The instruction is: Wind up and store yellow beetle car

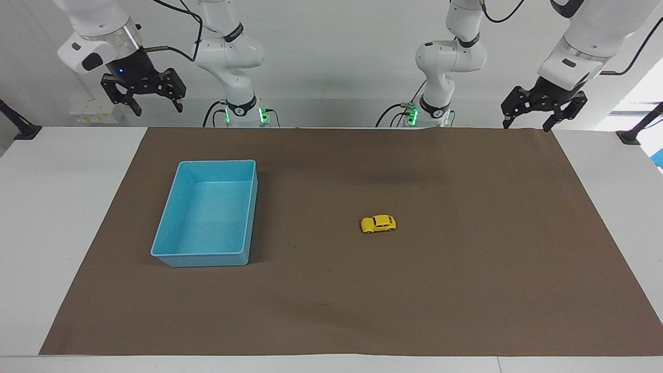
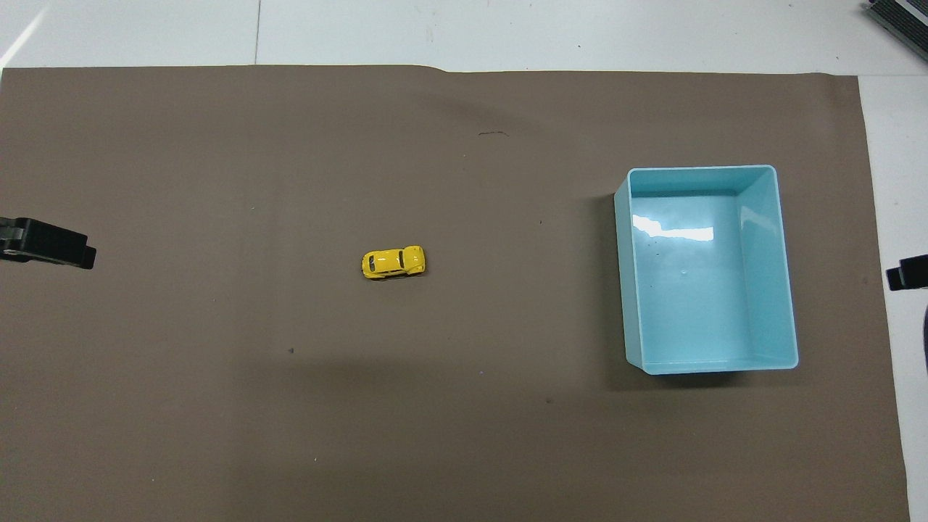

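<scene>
**A:** Start with the biggest thing.

**B:** A white table (image 1: 62, 217) with a large brown paper mat (image 1: 466, 290) spread over most of it. On the mat, toward the right arm's end, sits an open rectangular light-blue plastic bin (image 1: 171, 256), nothing in it.

**A:** And the arms?

**B:** Both white Franka arms wait raised at the robots' edge of the table. The right arm bends down from above, its black two-finger gripper (image 1: 150, 98) pointing down over the white tabletop near the middle of the mat's side, at the right arm's end. Its fingers are spread wide, with nothing between them. The left arm mirrors it: its black gripper (image 1: 533, 120) hangs over the middle of the mat's side at the left arm's end, fingers also splayed wide, carrying nothing. In the overhead view only dark gripper tips show at the frame's edges.

**A:** The toy?

**B:** The tiny bright yellow beetle-shaped toy car (image 1: 378, 224) stands on its wheels on the mat near the middle, well apart from the bin, toward the left arm's end from it. It lies lengthwise along the table. Neither gripper is near it.

**A:** Any writing?

**B:** None that I can read on car, bin or arms.
</scene>
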Available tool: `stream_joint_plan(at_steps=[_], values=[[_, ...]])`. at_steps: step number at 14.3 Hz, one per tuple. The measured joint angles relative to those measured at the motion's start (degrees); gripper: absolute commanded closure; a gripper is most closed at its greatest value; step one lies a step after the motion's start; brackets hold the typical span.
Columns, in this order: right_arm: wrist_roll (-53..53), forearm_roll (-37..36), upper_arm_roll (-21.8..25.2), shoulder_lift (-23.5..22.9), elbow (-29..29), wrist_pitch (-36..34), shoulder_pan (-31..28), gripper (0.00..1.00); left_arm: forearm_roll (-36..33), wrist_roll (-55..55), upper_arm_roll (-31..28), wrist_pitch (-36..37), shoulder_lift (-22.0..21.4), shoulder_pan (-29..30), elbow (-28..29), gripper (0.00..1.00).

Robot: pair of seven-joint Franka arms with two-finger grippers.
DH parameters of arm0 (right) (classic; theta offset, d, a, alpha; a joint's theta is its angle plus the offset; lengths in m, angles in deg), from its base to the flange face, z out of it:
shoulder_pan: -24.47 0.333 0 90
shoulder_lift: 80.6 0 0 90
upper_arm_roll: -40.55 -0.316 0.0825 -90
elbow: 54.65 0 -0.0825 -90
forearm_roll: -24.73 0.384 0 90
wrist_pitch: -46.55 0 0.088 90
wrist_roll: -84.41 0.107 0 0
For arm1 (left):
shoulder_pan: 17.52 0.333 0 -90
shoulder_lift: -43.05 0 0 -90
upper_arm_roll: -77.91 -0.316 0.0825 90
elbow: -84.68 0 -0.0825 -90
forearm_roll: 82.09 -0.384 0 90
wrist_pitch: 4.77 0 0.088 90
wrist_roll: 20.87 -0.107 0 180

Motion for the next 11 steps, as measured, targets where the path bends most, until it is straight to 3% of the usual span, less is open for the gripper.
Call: stream_joint_plan(at_steps=[7, 11], values=[[0.0, 0.1, -0.9, -3.2, -0.7, 6.6, 2.1, 0.0, 0.2, -1.4, 0.1, -0.6, 0.0, 0.0, 0.0, 0.0], [0.0, 0.1, -1.1, -4.7, -0.8, 7.5, 3.5, 0.0, 0.8, -11.9, 0.4, -0.7, 0.4, 0.0, 0.2, 0.0]])
